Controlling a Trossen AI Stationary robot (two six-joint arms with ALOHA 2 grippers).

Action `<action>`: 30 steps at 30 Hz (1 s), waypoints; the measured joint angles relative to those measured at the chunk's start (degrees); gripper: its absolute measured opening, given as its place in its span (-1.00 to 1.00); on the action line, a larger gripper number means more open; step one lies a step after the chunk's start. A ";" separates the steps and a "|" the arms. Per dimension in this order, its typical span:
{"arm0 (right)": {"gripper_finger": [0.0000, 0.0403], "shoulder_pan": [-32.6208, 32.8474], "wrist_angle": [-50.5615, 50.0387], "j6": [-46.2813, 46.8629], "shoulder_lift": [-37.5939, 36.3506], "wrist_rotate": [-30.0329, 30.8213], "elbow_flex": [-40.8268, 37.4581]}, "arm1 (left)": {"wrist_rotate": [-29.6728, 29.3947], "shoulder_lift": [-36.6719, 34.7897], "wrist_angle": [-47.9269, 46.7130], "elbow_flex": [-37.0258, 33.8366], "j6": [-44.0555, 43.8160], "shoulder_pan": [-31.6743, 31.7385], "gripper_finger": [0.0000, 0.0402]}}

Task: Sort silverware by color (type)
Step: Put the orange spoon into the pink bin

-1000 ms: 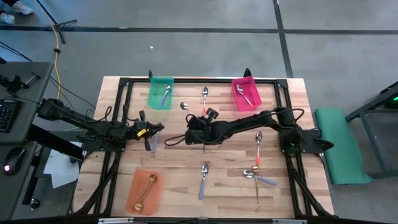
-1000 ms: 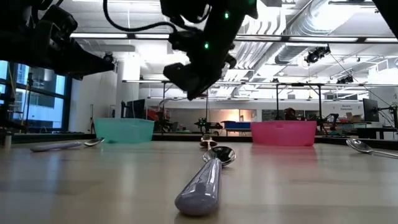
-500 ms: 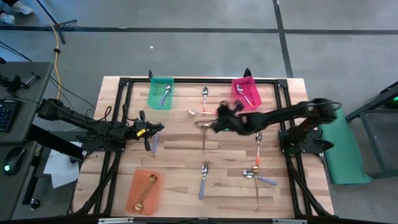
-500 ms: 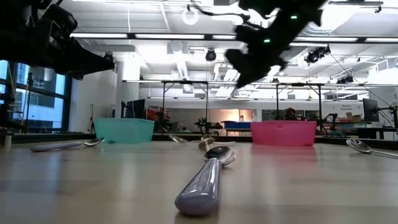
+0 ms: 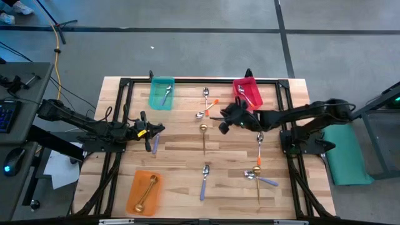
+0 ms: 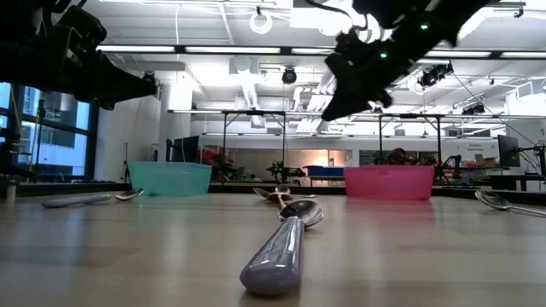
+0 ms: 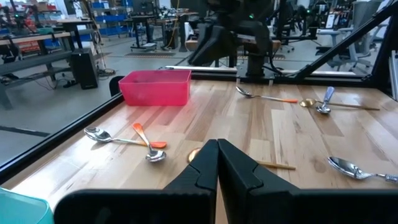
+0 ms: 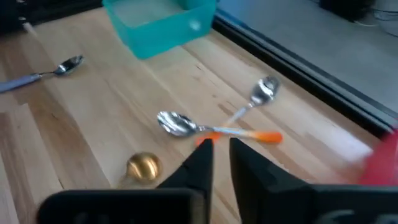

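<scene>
Two orange spoons crossed, right hand hanging over them

The right hand (image 5: 224,121), fingers a narrow slit and holding nothing, hovers by the pink bin (image 5: 247,94) above two orange-handled spoons (image 8: 214,129) lying crossed at the table's (image 5: 181,156) far middle; a gold spoon (image 5: 203,134) lies just nearer. Going down here could pinch both or flick one away. The left hand (image 5: 157,130), pressed shut, waits at the left.

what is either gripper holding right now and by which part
Nothing is held. The right gripper hangs above two crossed orange-handled spoons with a narrow empty gap between its fingers; the left gripper is shut on nothing.
</scene>
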 joint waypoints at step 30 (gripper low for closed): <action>-0.36 -22.09 -45.12 -51.81 39.77 -32.71 49.80 | 3.43 -0.02 -2.19 0.00 -0.46 0.02 -1.00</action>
